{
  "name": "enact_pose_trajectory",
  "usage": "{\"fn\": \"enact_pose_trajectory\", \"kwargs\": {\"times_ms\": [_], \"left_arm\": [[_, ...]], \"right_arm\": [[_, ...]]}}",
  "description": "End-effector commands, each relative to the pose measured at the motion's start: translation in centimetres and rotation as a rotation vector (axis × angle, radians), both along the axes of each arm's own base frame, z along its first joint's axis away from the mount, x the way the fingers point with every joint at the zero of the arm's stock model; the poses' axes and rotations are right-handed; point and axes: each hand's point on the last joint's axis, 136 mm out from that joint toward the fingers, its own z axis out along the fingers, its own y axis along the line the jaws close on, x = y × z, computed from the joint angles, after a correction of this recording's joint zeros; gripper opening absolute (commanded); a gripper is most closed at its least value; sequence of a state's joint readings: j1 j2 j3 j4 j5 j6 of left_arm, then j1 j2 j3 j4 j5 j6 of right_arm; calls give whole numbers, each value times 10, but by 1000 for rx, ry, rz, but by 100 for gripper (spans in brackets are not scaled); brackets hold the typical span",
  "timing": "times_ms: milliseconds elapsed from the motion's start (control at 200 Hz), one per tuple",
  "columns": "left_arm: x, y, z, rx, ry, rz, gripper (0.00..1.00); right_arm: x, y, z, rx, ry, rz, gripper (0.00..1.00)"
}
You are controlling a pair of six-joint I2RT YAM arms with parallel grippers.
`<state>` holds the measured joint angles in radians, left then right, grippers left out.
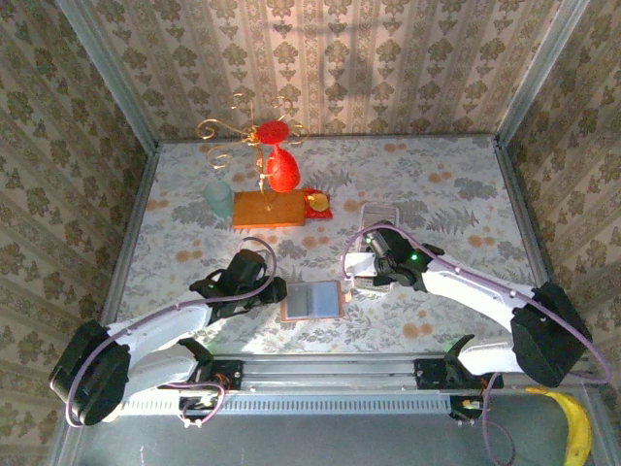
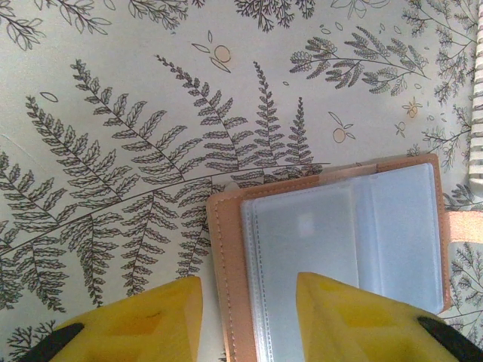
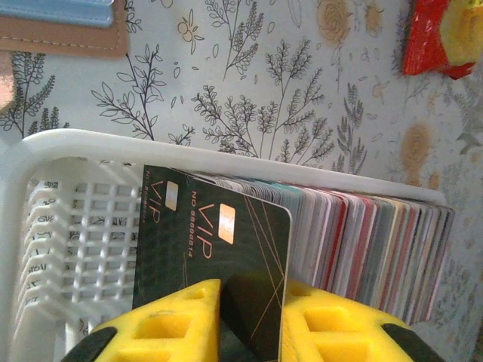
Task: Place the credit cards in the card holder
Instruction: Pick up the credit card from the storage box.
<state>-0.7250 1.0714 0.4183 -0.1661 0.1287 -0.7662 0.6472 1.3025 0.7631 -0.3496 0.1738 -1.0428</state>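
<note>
The tan leather card holder lies open on the floral table, its clear sleeves facing up and its stitched edge showing. My left gripper is open, with its yellow fingers either side of that edge; one hangs over the sleeves. The white slotted tray holds a packed row of credit cards standing on edge. My right gripper is closing on a black card with gold VIP lettering, standing upright at the front of the row. In the top view this gripper sits just right of the holder.
An orange wooden block, a red goblet, a gold wire stand, a pale teal cup and a red-and-yellow item stand at the back. The far end of the white tray shows behind the right gripper. Patterned walls enclose the table.
</note>
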Motion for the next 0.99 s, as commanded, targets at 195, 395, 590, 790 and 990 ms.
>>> {"fn": "enact_pose_trajectory", "kwargs": {"times_ms": [195, 395, 590, 790, 990], "left_arm": [[-5, 0, 0, -2, 10, -11, 35], [-7, 6, 3, 21, 2, -11, 35], [-12, 7, 8, 5, -3, -23, 40], [-17, -3, 7, -16, 4, -51, 49], [-21, -14, 4, -6, 19, -75, 59]], "right_arm": [[-13, -9, 7, 4, 2, -40, 7], [-47, 12, 28, 142, 88, -21, 0], [-67, 37, 81, 586, 233, -303, 0], [-55, 46, 102, 1062, 441, -826, 0], [-57, 72, 70, 1300, 772, -1187, 0]]}}
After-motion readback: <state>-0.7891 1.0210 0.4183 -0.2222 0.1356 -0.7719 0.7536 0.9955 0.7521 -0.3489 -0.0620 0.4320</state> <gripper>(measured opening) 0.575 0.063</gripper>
